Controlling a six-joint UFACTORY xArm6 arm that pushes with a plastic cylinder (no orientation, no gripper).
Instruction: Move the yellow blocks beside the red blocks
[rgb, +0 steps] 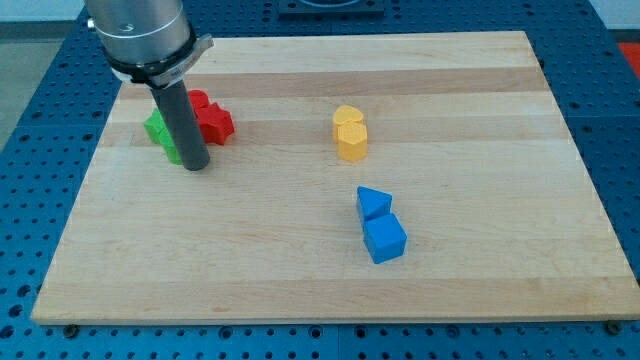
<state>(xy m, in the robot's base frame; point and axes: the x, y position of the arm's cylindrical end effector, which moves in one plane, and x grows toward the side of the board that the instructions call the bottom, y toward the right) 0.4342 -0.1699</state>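
Observation:
My tip (195, 166) rests on the board at the view's upper left, right against a cluster of blocks. Red blocks (212, 117) lie just right of the rod, touching green blocks (160, 132) that sit left of and partly behind the rod. A yellow heart-shaped block (350, 133) and another yellow block stand together near the board's middle top, well to the right of my tip and the red blocks. The exact shapes of the red and green blocks are partly hidden by the rod.
A blue triangular block (373, 202) and a blue cube (385, 239) touch each other below the yellow blocks, right of centre. The wooden board (320, 290) lies on a blue perforated table.

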